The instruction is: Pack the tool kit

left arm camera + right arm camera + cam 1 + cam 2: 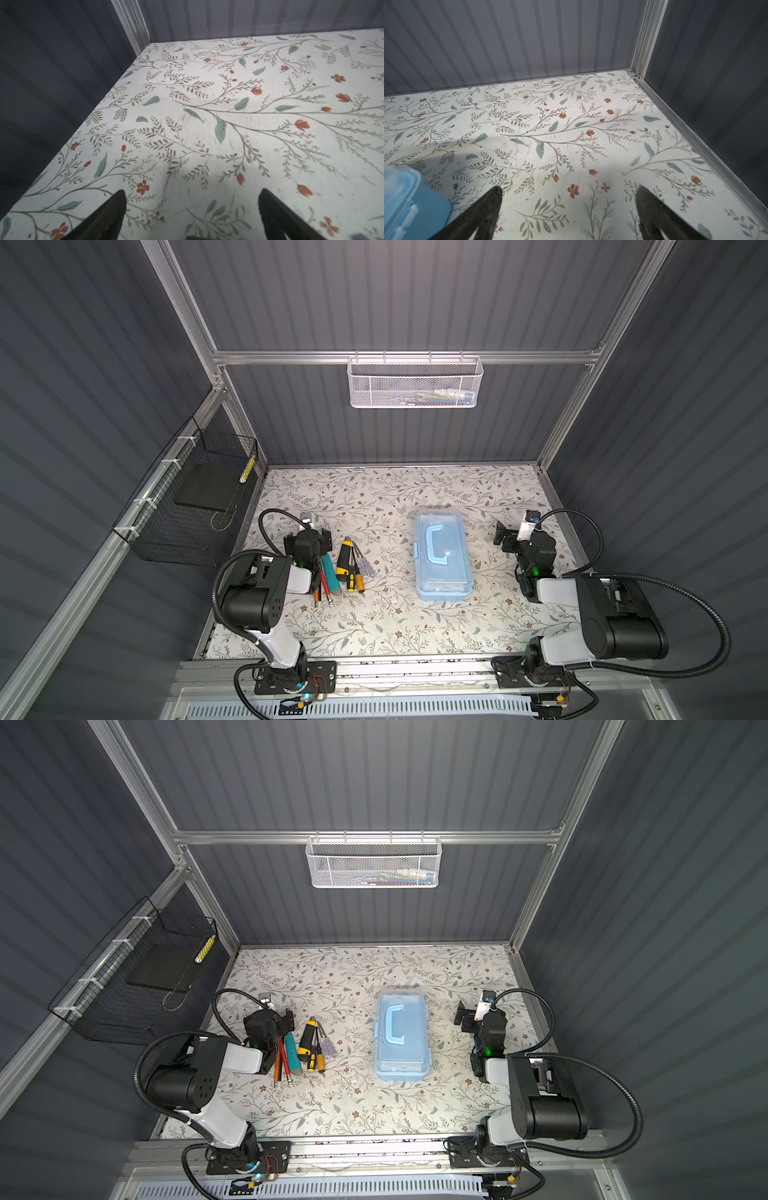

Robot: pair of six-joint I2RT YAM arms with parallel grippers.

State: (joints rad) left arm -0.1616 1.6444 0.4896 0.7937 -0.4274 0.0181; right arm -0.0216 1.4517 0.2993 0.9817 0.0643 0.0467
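Lying closed on the table (374, 626), the box (443, 556) sits right of centre, its handle (429, 545) flat on the lid. Both top views show the tools (347, 568) in a tight row nearer the left edge, outside the box and just beside the left gripper (309, 531); neither wrist view catches them. The left wrist view shows that gripper's fingers (116, 207) spread wide with nothing between them, over bare table toward the far left corner. The right gripper (569, 188) is likewise spread and empty near the right edge, and its wrist view catches one corner of the box.
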